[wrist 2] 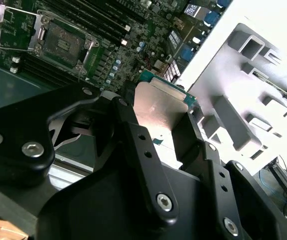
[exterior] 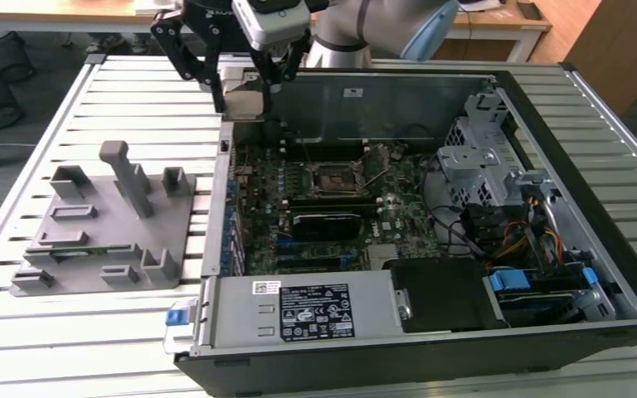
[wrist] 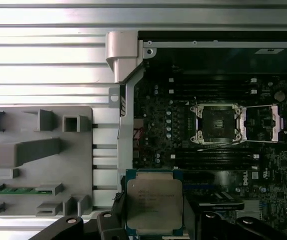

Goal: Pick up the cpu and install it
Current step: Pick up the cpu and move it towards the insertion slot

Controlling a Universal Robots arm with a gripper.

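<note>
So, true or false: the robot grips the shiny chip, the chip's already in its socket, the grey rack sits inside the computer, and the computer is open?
The cpu is clamped between the jaws. True.
The cpu sits in the socket. False: the socket is empty, and the cpu is held in the air, apart from it.
The grey fixture stands inside the computer case. False: it stands outside, on the slatted table, at the exterior view's left of the case.
The case lies open, its motherboard showing. True.

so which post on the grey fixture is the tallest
The slim post near the middle of the fixture; it stands well above the low blocks around it.
</note>
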